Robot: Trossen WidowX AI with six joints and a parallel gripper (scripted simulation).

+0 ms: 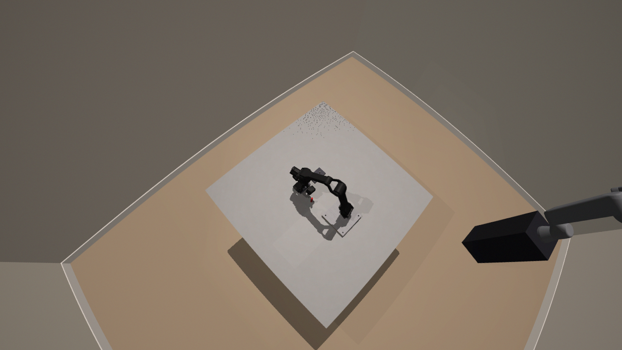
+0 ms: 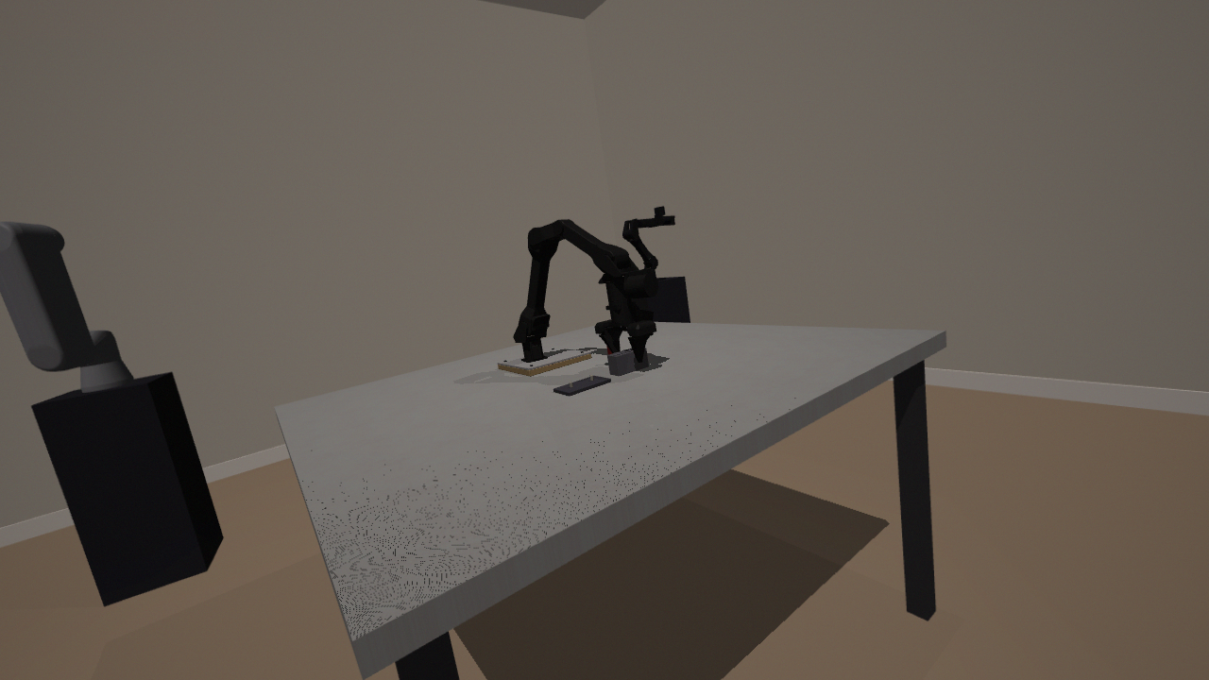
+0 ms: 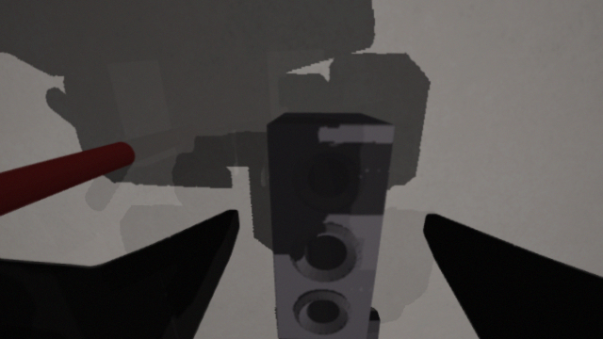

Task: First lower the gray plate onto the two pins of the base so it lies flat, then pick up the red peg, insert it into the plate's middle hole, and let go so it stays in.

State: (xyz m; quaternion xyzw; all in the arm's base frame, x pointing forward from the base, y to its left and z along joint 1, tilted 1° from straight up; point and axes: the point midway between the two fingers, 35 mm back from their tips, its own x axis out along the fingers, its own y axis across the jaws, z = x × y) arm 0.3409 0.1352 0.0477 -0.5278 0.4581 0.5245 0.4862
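The thick gray plate (image 2: 621, 364) (image 3: 325, 264), a rectangular block with three round holes along its top face, stands on the pale worktop (image 1: 326, 283) (image 2: 786, 364) (image 3: 518, 94). In the exterior view it sits just to the right and far side of the flat dark base (image 1: 319, 170) (image 2: 581, 386) with its two short pins, and it is not seated on them. The slim red cylindrical peg (image 1: 311, 200) (image 2: 609, 351) (image 3: 66, 174) is at the far left of the plate, apart from it and tilted in the wrist view.

The black two-finger claw (image 1: 304, 190) (image 2: 627, 358) (image 3: 330, 220) is spread wide and holds nothing; in the wrist view a finger stands on either side of the plate, with a gap at each.

The plate looks rigid and hard, probably solid and rather heavy for its size, and unlikely to mark or bend. Its smooth flat walls should suit a square pinch across the narrow width, centered near the middle hole so that neither end sags. A grip too high or off center may let it swing or slip, and a tipped plate would likely jam on the pins. The peg seems light and stiff, but its round side may roll or pivot in the fingers; a centered grip on its upper part should leave the lower end free to enter the hole.
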